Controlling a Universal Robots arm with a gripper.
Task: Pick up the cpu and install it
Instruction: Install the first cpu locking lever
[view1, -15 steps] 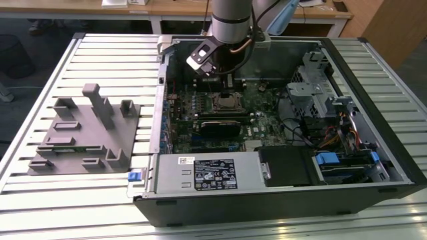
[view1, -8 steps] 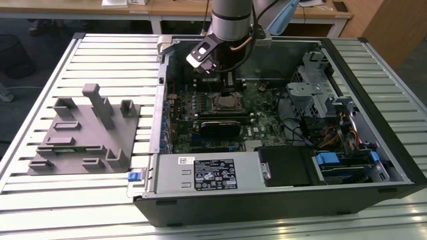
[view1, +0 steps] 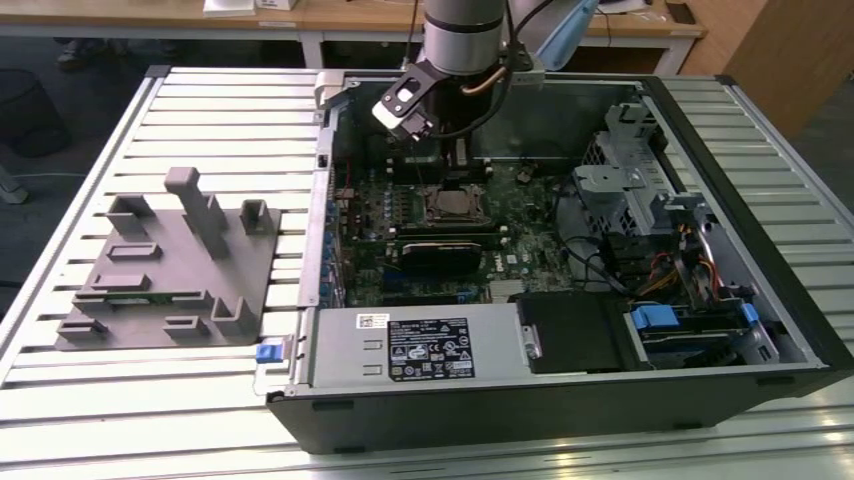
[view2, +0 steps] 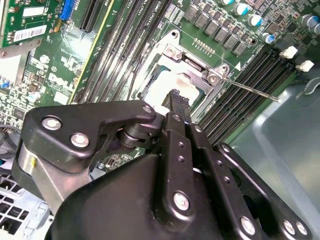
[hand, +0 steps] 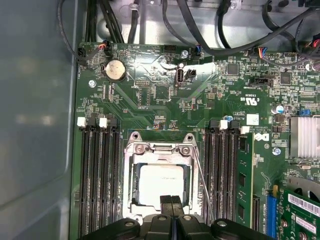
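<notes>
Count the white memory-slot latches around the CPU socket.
4 white latches in the first wrist view: two on one side of the socket, two on the other. The slots' far ends lie hidden behind the claw, so more may exist.

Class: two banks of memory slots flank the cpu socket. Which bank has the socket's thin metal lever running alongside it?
The bank toward the green expansion card; the other bank lies by the grey case wall, away from the lever.
</notes>
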